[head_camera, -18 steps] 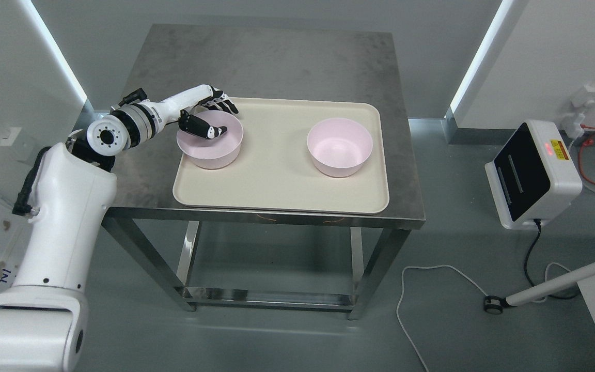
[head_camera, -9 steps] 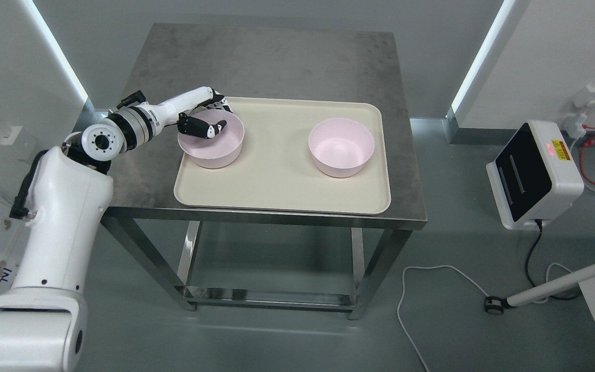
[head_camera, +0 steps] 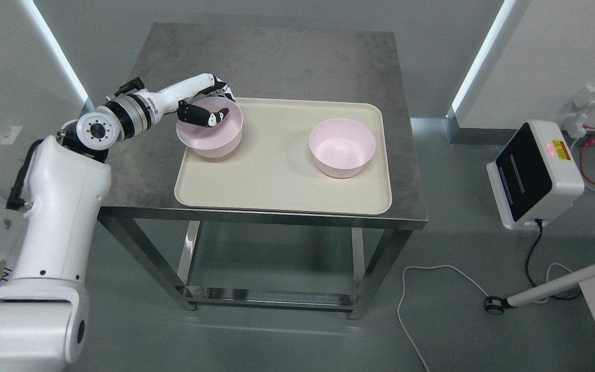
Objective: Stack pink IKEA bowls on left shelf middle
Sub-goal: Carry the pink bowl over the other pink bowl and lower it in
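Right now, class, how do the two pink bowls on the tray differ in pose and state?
The left bowl is gripped at its rim by the left hand, thumb inside; the right bowl stands untouched. The left bowl looks tilted and raised off the tray; the right bowl sits flat. Both are pink, empty and alike in shape.

I have two pink bowls, both plain, round and open side up. The left bowl [head_camera: 209, 130] is pinched at its far-right rim by my left hand [head_camera: 208, 106], thumb inside, over the tray's [head_camera: 277, 181] left end. The right bowl [head_camera: 342, 147] sits upright on the tray's right part, well apart.
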Robot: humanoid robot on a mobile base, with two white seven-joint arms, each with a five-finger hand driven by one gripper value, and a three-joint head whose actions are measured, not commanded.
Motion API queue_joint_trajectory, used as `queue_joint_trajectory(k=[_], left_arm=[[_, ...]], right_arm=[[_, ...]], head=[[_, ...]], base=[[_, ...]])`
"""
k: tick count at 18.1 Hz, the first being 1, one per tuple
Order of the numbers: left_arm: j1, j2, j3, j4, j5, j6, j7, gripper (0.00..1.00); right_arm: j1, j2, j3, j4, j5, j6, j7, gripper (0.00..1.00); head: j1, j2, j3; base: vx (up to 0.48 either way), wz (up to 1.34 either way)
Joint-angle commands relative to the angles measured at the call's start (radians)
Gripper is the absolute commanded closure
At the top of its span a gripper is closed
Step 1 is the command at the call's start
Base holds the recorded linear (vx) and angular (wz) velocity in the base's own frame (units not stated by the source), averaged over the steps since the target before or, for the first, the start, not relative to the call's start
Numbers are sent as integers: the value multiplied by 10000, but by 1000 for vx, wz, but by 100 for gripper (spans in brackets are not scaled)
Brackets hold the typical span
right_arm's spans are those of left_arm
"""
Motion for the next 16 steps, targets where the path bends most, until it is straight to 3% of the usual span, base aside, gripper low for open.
queue_joint_trajectory(k=[1, 2, 7, 11, 16], left_arm=[[-391, -1278, 35, -1155, 623, 611, -505, 100], [-361, -1689, -119, -1278, 623, 643, -566, 100], [-360, -1689, -2874, -1264, 745, 996, -323, 99], [-513, -1689, -5361, -1187, 1006, 1195, 1454, 99], [-1157, -1689, -6623, -913, 2019, 2223, 2255, 99]], right_arm=[[291, -174, -107, -337, -4, 20, -7, 0], [291, -174, -123, -337, -4, 5, -7, 0], [291, -174, -107, -337, -4, 20, -7, 0], [291, -174, -108, -337, -4, 20, -7, 0], [291, -174, -123, -337, -4, 20, -7, 0]], head=[[0, 0, 0], [0, 0, 0], [0, 0, 0], [0, 0, 0], [0, 0, 0]], base=[[0, 0], [0, 0], [0, 0], [0, 0], [0, 0]])
